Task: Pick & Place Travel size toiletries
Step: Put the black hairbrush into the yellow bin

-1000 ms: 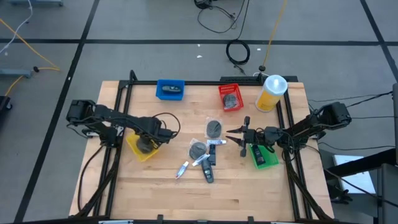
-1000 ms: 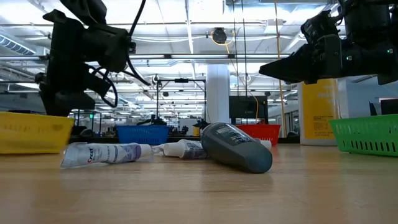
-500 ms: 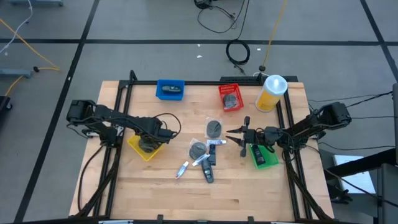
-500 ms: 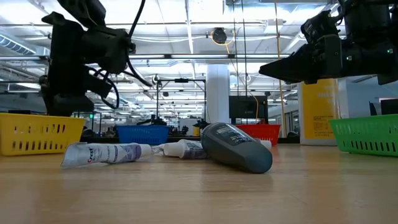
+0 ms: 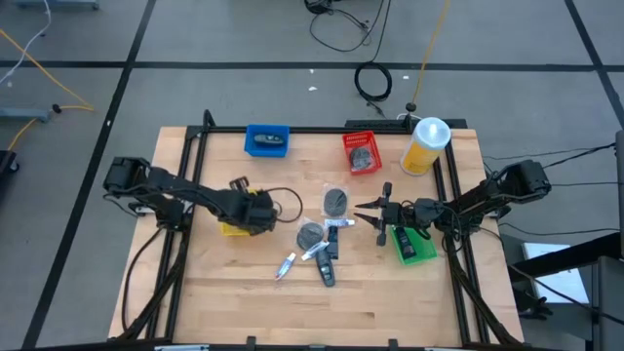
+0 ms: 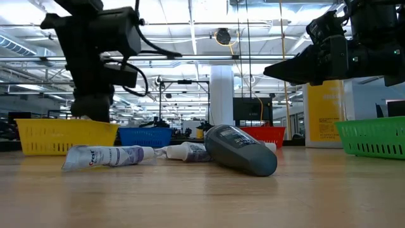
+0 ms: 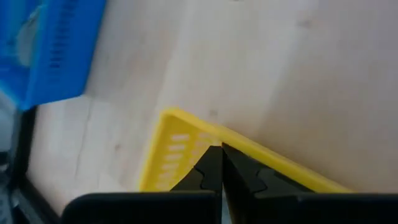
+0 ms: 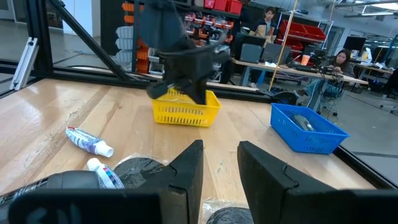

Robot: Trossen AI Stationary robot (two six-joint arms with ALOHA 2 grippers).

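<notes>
The loose toiletries lie at the table's middle: two grey discs in clear wrappers [image 5: 335,201] [image 5: 310,235], white tubes [image 5: 286,265] [image 6: 107,156] and a dark bottle [image 5: 327,274] [image 6: 240,149]. My left gripper [image 5: 263,211] [image 7: 221,150] is shut and points steeply down into the yellow bin [image 5: 230,227] [image 8: 186,112], left of them. My right gripper [image 5: 374,213] [image 8: 221,163] hovers level to their right, slightly open with nothing between its fingers, beside the green bin [image 5: 413,244]. My left gripper's shut fingertips [image 7: 211,163] lie against the yellow bin's rim [image 7: 239,144], on the wall farthest from its arm. They come slanting from above and cross the rim. The wall is not between the fingers. The bin stands upright, its bottom on the table.
A blue bin [image 5: 266,139] with a dark item and a red bin [image 5: 362,152] with a grey item stand at the far edge, and a tall yellow canister with a white lid [image 5: 426,144] stands at the far right. Black frame rails [image 5: 185,185] run along the table's sides.
My left gripper has gone toward the table's right, rolling and tipping further down. The yellow bin has slid along the table with it, toward the loose toiletries, and stays upright.
</notes>
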